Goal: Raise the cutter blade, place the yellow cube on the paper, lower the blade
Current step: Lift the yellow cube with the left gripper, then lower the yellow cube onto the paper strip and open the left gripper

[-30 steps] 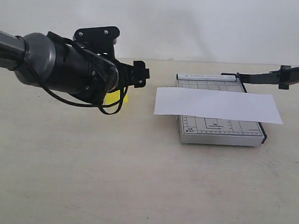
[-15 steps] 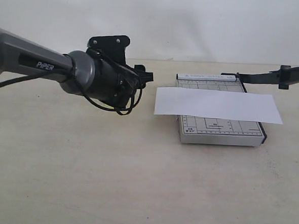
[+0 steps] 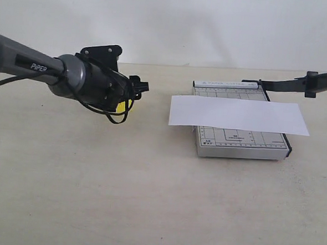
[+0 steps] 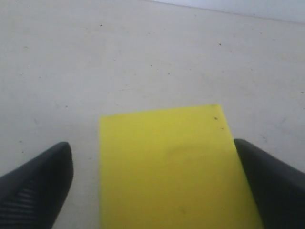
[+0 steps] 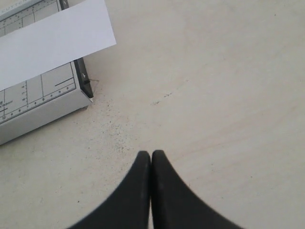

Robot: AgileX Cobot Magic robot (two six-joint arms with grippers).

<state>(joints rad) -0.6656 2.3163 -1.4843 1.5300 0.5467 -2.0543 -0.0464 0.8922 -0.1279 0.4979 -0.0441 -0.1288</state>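
The yellow cube (image 4: 167, 167) lies on the table between the fingers of my left gripper (image 4: 152, 157), which is open. One finger (image 4: 267, 181) is at the cube's side; the other (image 4: 43, 176) stands off with a gap. From outside only a corner of the yellow cube (image 3: 120, 106) peeks out under the left gripper (image 3: 136, 88). The paper (image 3: 239, 114) lies across the grey cutter base (image 3: 240, 144). The cutter blade (image 3: 282, 83) is raised, its handle toward the right edge. My right gripper (image 5: 151, 155) is shut on nothing above bare table, beside the base's corner (image 5: 38, 102) and the paper (image 5: 52, 43).
The pale tabletop (image 3: 147, 199) stretches in front of both cube and cutter. A white wall (image 3: 214, 25) closes off the back. The left arm's grey link (image 3: 28, 64) and a looping cable (image 3: 116, 118) hang over the table's left side.
My left arm has pulled back to the left and dropped lower, bringing its fingers down around the yellow cube. The cutter, the paper and the raised blade have not moved.
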